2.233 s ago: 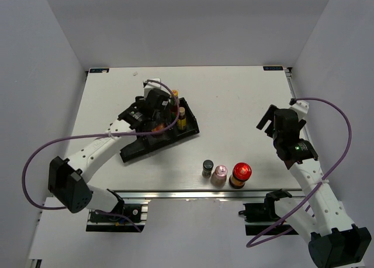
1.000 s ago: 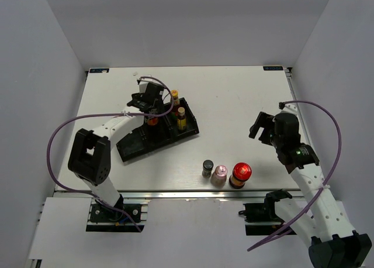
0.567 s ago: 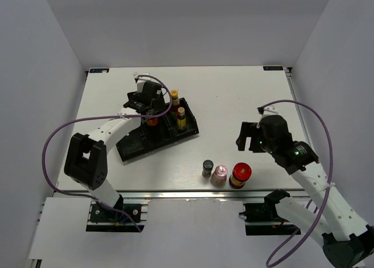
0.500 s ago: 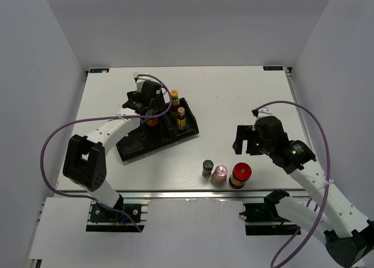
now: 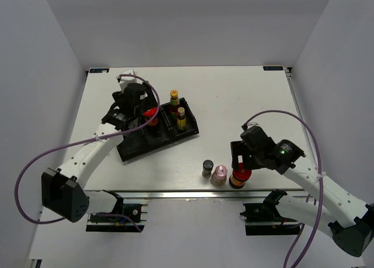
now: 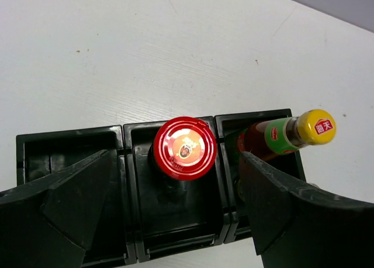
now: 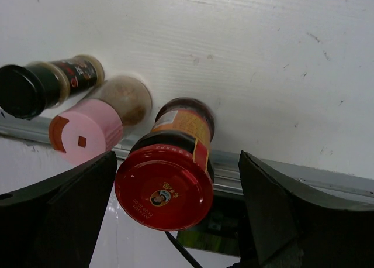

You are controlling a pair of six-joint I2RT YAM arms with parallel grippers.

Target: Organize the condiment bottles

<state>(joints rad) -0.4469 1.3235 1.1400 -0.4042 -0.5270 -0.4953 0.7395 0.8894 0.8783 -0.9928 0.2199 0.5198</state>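
Observation:
One red-lidded jar [image 5: 151, 113] stands in the middle compartment of the black tray [image 5: 135, 148]. Two bottles, one yellow-capped and one cream-capped, stand at the tray's right end. My left gripper [image 5: 133, 117] hangs open and empty above the tray; in the left wrist view [image 6: 175, 155] the red lid [image 6: 184, 147] shows between the spread fingers, beside the yellow-capped bottle [image 6: 315, 126]. The dark-capped jar [image 5: 207, 165], pink-capped jar [image 5: 219, 173] and second red-lidded jar [image 5: 240, 176] stand in a row at the table's near edge. My right gripper [image 5: 241, 161] is open above that red-lidded jar [image 7: 163, 186], with a finger on each side and not touching it.
The tray's left compartment [image 6: 64, 157] holds nothing. The row of three jars stands right at the table's front edge, next to the metal rail [image 5: 175, 193]. In the right wrist view the pink-capped jar [image 7: 86, 131] stands close beside the red-lidded jar, with the dark-capped jar [image 7: 23, 91] further left.
My left gripper has shifted a little to the left above the tray, leaving the red-lidded jar uncovered in it. My right arm has swung left and nearer, coming over the red-lidded jar at the front edge.

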